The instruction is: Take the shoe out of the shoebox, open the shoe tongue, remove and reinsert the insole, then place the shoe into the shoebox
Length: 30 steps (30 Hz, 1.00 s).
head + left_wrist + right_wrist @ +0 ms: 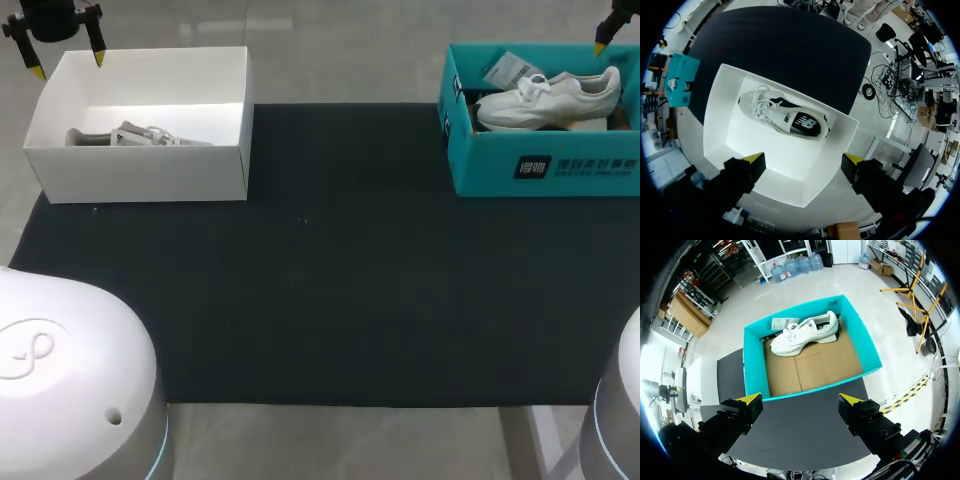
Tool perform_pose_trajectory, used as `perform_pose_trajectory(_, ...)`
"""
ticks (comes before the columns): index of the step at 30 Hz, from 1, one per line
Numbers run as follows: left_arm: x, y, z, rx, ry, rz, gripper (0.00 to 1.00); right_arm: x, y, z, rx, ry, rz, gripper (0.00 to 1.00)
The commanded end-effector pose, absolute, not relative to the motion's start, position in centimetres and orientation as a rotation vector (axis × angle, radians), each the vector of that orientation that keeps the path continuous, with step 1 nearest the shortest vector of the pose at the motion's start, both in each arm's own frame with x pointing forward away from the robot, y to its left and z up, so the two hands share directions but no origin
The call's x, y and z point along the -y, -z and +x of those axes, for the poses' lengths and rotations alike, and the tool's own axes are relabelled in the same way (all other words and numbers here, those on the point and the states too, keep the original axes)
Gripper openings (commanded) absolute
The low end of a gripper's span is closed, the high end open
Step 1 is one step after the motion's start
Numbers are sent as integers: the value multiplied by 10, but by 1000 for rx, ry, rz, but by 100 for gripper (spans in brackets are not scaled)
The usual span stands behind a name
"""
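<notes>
Overhead, a white box (140, 175) sits at the far left corner of the black mat (330, 280) and a teal box (480, 165) at the far right, which we judge keeps the middle free for working. From the left wrist, our left claw (804, 159) hangs wide open over a black-and-white shoe (790, 117) standing on its sole. From the right wrist, our right claw (801, 400) gapes empty above a white shoe (805, 332) that stands upright along the teal box's wall away from the mat, probably ready to drop and grasp.

Where we can pass
The black mat (330, 290) spreads wide between our white box (140, 175) and teal box (545, 165). Both are open on top; their walls block the sides.
</notes>
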<state>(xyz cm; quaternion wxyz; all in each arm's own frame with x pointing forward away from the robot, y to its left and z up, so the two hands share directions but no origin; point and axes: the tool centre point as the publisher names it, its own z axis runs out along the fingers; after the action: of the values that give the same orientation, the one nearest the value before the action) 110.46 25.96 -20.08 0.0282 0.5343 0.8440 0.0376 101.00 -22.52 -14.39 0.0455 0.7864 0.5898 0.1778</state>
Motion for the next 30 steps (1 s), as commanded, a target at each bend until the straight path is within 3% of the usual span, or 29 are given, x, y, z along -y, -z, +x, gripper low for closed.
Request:
perform_pose_trajectory(1, -260, 200, 1104, -2605, -118, 1651, 100, 239, 139, 1073, -1953, -252, 2540, 100)
perform_pose_trajectory(30, -260, 200, 1104, -2605, -118, 1651, 100, 256, 158, 1083, -1918, -312, 2690, 100)
